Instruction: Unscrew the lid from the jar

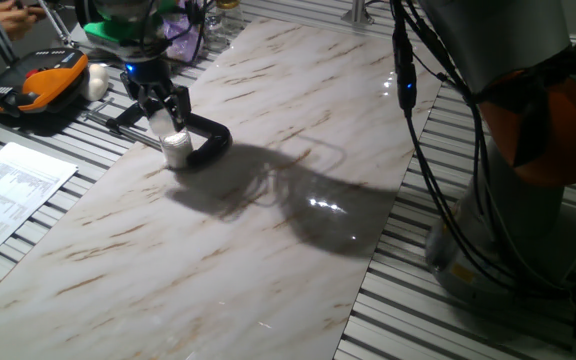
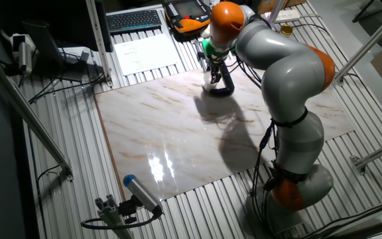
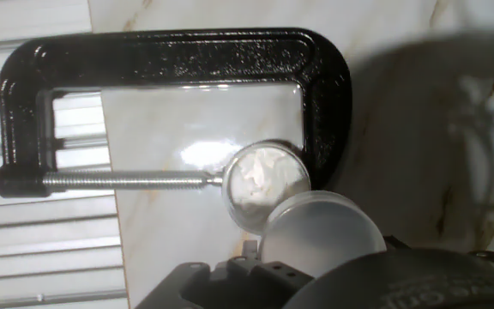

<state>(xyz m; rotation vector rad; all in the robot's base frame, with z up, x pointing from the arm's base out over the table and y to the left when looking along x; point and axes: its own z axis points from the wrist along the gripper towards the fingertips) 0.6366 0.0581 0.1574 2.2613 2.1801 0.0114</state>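
Observation:
The jar (image 3: 264,182) is small, translucent white, with whitish contents showing through its open top. It stands at the marble slab's edge, held in a black C-clamp (image 3: 316,94). The jar also shows in one fixed view (image 1: 176,148) and faintly in the other (image 2: 211,84). The lid (image 3: 320,230), a flat translucent cap, is off the jar, a little above it and to one side. My gripper (image 1: 164,112) is shut on the lid (image 1: 162,121) just above the jar. In the hand view my fingers show at the bottom edge, partly in front of the lid.
The clamp (image 1: 206,140) lies on the marble slab (image 1: 268,230), its screw reaching over the slatted table. An orange-black pendant (image 1: 33,85), a white lump (image 1: 96,80) and a printed sheet (image 1: 13,190) lie to the left. The arm's base (image 1: 528,160) stands to the right.

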